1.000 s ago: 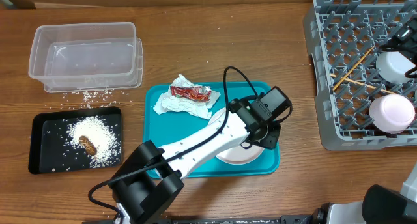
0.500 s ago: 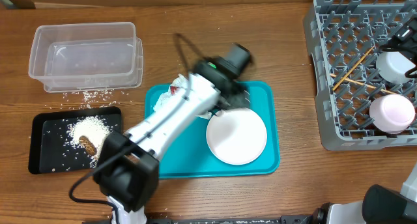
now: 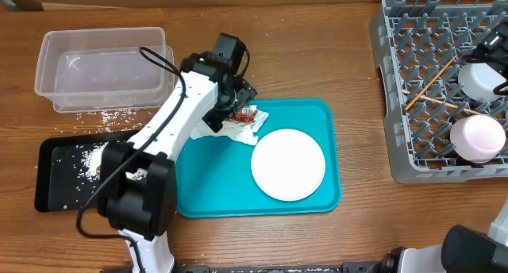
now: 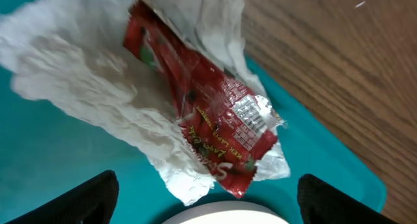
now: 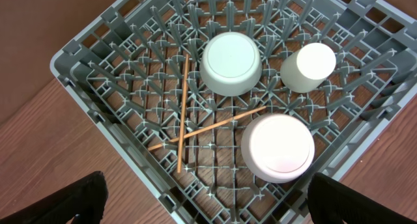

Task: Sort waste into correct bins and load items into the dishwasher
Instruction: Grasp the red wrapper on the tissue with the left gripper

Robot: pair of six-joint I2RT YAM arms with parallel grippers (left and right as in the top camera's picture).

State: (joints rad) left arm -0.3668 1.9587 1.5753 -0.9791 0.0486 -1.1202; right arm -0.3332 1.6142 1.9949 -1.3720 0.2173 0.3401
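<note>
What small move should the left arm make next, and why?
Probably lower the left gripper and close it on the crumpled white paper napkin with its red wrapper. Its jaws stand open directly above that waste, which lies loose on the teal rectangular serving tray.
</note>
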